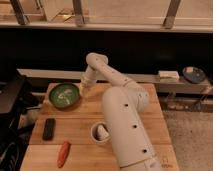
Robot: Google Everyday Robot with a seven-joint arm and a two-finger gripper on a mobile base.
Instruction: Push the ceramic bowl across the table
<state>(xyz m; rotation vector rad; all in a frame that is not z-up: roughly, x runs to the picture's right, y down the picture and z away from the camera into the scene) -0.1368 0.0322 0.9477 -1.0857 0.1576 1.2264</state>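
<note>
Table (150, 117): wood plank top, robot's white arm (125, 125) reaching over it from the near right side and covering much of the right half.

Bowl (65, 95): green, at the far left of the table, close to the left edge and the back corner. Looks nearly at the end of its run that way, so I'd judge the push mostly done.

Gripper (83, 89): low, at the bowl's right rim, touching or just off it; can't tell which. Can't tell how the jaws stand either.

Doing the step well:
- Keep contact low on the bowl wall, not on the rim top. A shallow glazed bowl will likely tip or skid off-line if hit high.
- Push through the bowl's centre line. Off-centre contact will probably spin it rather than slide it.
- Go slow. Little table is left on the left side, so overshoot risks sending it off the edge. Stop short.

Containers:
- Bowl: lighter green inside, some pale patches, probably glare; no clear contents.
- White cup (100, 132): near centre-front, tight against the arm, something pale inside, can't identify.

Smaller stuff, well apart from the push line: black flat object (48, 128) front left, orange-red object (63, 153) near the front edge.
</note>
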